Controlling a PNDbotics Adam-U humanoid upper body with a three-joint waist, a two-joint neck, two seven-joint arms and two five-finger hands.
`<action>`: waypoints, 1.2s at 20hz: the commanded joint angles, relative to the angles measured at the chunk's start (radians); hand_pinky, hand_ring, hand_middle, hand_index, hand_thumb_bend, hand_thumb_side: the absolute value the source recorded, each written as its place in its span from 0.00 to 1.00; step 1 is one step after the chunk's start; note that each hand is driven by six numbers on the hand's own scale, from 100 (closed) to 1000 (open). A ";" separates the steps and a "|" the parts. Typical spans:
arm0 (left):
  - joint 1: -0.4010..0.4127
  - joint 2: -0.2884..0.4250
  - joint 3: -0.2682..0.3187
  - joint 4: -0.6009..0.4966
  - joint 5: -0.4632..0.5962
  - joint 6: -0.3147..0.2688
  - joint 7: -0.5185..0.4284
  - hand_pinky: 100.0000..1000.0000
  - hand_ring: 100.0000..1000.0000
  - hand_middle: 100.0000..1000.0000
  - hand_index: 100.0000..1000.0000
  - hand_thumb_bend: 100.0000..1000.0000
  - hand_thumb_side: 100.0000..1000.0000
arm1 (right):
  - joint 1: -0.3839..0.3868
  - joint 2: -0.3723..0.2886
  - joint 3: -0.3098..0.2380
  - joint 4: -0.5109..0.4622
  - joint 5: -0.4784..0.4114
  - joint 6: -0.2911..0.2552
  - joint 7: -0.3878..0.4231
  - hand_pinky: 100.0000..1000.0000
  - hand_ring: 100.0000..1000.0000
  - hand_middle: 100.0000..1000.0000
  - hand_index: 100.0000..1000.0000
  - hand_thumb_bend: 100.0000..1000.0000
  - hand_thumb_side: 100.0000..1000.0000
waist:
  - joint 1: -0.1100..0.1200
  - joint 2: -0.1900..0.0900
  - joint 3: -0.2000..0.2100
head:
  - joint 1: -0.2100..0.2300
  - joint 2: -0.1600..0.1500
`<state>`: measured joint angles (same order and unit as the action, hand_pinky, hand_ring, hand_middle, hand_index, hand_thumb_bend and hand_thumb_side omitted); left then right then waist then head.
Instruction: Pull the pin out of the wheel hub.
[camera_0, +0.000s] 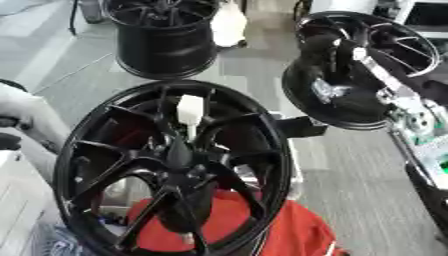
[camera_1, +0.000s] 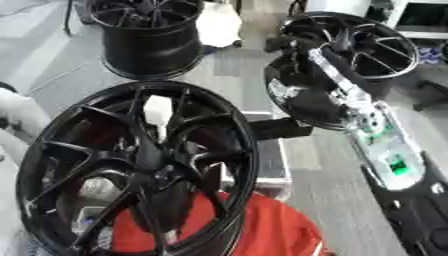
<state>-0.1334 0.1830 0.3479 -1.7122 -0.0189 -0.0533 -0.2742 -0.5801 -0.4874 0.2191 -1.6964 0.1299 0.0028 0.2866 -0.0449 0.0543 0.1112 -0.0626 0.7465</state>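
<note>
A large black wheel hub (camera_0: 87, 150) stands tilted in the foreground and fills the lower left. A white pin (camera_0: 190, 111) with a thin shaft sticks out between its upper spokes, just above the centre. My right arm comes in from the lower right and stretches up to the upper right. Its dark right hand (camera_0: 325, 44) lies against a second black wheel (camera_0: 411, 47), far from the pin. That hand blends into the black wheel. My left hand does not show.
A third black wheel (camera_0: 166, 47) stands at the back left, with a white object (camera_0: 229, 25) beside it. Red cloth (camera_0: 293, 232) lies under the front hub. A black block (camera_0: 302, 126) sits to the hub's right on grey floor.
</note>
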 joint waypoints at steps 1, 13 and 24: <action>-0.007 0.016 -0.005 -0.014 -0.003 -0.001 -0.007 0.56 0.54 0.60 0.80 0.00 0.68 | -0.113 -0.062 0.072 0.004 0.015 0.018 0.131 0.74 0.77 0.85 0.90 0.00 0.23 | 0.001 -0.014 0.002 | -0.006 0.002; -0.008 0.020 -0.012 -0.014 -0.001 -0.003 -0.014 0.56 0.54 0.60 0.80 0.00 0.68 | -0.452 0.070 0.290 0.199 0.102 0.036 0.541 0.80 0.87 0.91 0.93 0.02 0.29 | -0.001 -0.016 0.020 | -0.012 -0.001; -0.012 0.017 -0.016 -0.013 0.000 -0.005 -0.019 0.56 0.54 0.60 0.80 0.00 0.68 | -0.527 0.251 0.294 0.419 0.329 -0.071 0.594 0.92 0.98 0.98 0.96 0.07 0.23 | 0.003 -0.011 0.034 | -0.025 -0.009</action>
<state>-0.1330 0.1832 0.3358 -1.7120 -0.0189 -0.0556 -0.2911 -1.0813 -0.2433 0.5304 -1.2962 0.4272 -0.0537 0.8825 -0.0504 0.0509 0.1442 -0.0836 0.7456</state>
